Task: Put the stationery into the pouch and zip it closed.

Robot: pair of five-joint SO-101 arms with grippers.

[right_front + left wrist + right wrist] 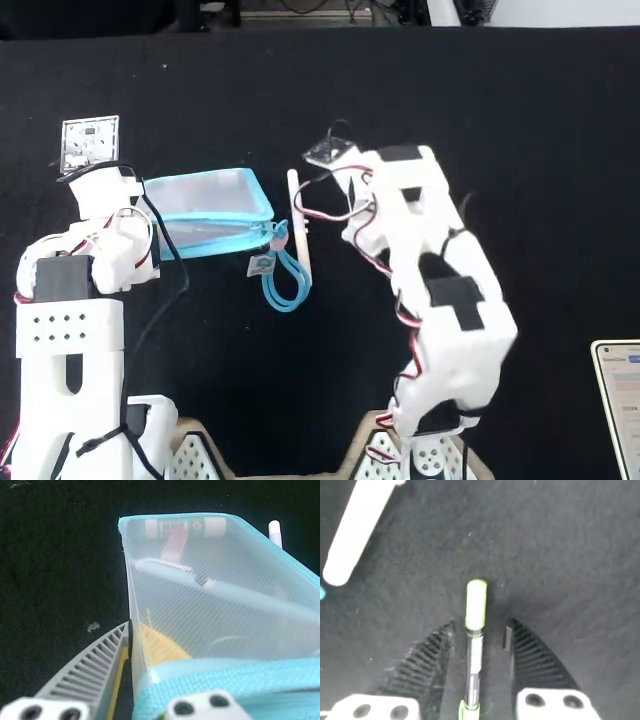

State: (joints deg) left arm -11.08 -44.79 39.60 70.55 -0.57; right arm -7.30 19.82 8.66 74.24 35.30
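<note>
The translucent pouch [210, 210] with light blue trim lies left of centre, its blue strap [285, 282] looped toward the front. My left gripper [150, 218] is shut on the pouch's left end [210, 605]; one ribbed finger [97, 662] presses against its side. Inside the pouch are a pale blue pen [200, 580] and a pink item. A white pen [298, 235] lies just right of the pouch. My right gripper [480, 625] is open and low over the table, with a green-capped pen [475, 605] lying between its fingers [532, 652].
A small white printed card [90, 142] is mounted on my left arm. A phone-like screen [620, 400] sits at the right edge near the front. The black cloth [520, 120] spreads bare toward the back and right.
</note>
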